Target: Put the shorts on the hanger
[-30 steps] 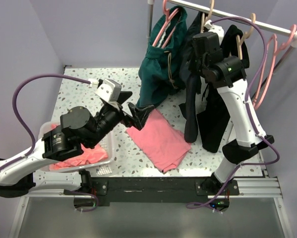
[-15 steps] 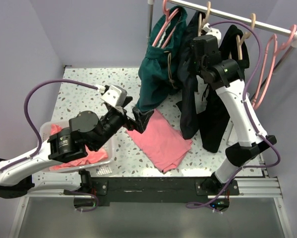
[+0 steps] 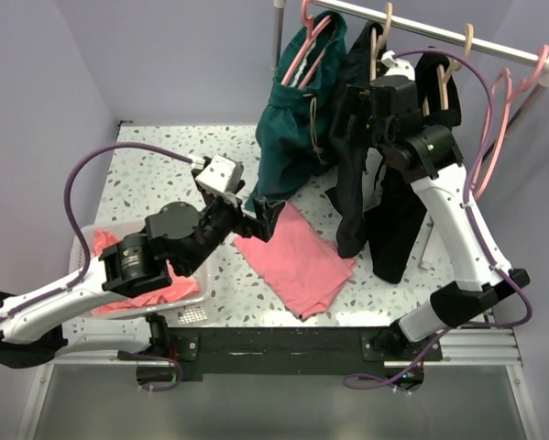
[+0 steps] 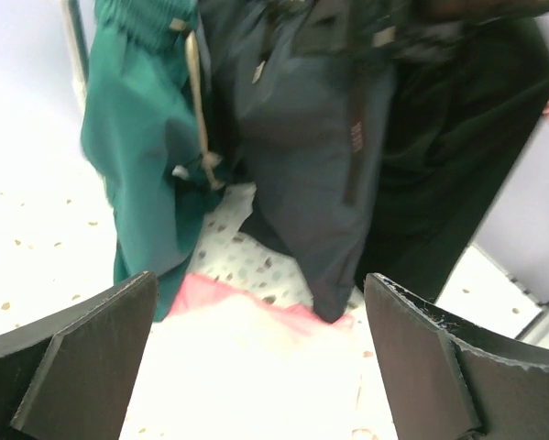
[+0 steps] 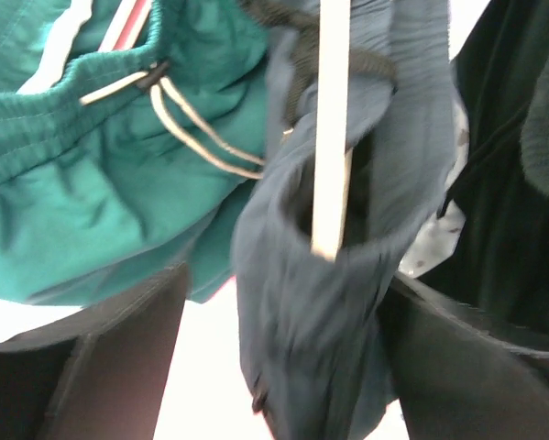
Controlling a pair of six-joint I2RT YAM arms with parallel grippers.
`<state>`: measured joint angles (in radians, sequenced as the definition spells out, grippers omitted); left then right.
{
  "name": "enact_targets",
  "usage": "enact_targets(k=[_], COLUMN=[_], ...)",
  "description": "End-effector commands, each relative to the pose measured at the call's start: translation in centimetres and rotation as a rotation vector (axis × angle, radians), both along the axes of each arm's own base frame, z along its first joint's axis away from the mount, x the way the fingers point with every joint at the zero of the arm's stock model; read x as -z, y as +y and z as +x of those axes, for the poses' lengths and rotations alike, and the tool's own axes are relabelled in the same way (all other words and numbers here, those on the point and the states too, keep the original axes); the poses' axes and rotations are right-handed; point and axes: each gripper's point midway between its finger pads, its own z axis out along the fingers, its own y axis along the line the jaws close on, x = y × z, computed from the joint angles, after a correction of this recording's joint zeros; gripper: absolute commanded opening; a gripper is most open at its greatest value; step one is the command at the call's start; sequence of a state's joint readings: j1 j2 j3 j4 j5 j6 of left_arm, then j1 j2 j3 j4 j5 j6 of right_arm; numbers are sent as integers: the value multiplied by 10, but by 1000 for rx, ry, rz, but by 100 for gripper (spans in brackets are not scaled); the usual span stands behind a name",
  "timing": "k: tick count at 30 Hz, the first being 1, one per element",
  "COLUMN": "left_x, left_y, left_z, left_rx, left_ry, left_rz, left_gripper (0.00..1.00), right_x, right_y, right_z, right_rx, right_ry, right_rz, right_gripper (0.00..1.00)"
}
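1. Now the shorts hang looped over the hanger, crowded between the teal garment and the black garment.
2. The right gripper is spread wide, straddling the shorts.
3. The left gripper is spread and empty, above the far edge of the pink cloth.

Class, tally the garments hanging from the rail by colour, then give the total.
teal garment: 1
navy shorts: 1
black garment: 1
Total: 3

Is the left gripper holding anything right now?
No, the left gripper is open wide with nothing between its jaws; the pink cloth lies beyond it.
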<state>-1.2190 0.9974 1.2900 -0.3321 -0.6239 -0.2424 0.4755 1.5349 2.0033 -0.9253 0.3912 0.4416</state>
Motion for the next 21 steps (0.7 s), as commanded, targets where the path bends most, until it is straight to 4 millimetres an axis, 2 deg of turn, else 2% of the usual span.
enact_targets(k=[1,3,4,5,6,7,8,9,10,11,12,13,14,15,16,20,21], left_x=[23,42,58,68,75,91,98,104,114,119,123,128,129,139,137,146,155], left_y=[-6,-10,-13,-14,-15,-17,-17,-18,-18,-18,-18,-16,-15,-13,-11,-3,0], left_z=[15,19,23,26,26,27,26,26,25,24,24,23,23,22,22,21,20], left_rx=[-14,-2,5,1,-2,-1,-2,-3,-7,-4,-5,-8,-8,-14,-22,-41,-51], left_ry=[88,135,176,196,215,244,258,269,285,290,294,292,291,302,293,289,302], left_rz=[25,72,103,121,136,170,180,183,184,182,177,171,166,172,156,140,145], left_gripper=[100,100,100,100,100,100,100,100,100,100,100,100,100,100,100,100,100], right_x=[-32,-30,-30,-24,-21,-18,-4,-9,9,14,10,28,35,33,51,81,89], right_y=[-4,-7,-8,-10,-10,-12,-11,-16,-17,-17,-19,-16,-15,-15,-13,-8,-7], right_z=[-26,-43,-49,-63,-70,-77,-83,-98,-106,-114,-132,-138,-145,-163,-168,-197,-201], right_rx=[-41,-65,-71,-95,-111,-118,-132,-149,-162,-177,-209,-234,-255,-298,-319,-398,-405], right_ry=[-96,-98,-104,-101,-100,-97,-72,-95,-61,-52,-79,-44,-35,-52,-16,22,34], right_rz=[83,103,116,130,139,141,142,159,153,160,190,191,196,224,225,263,276], right_gripper=[98,98,99,99,99,99,99,99,98,99,98,98,99,98,98,98,98])
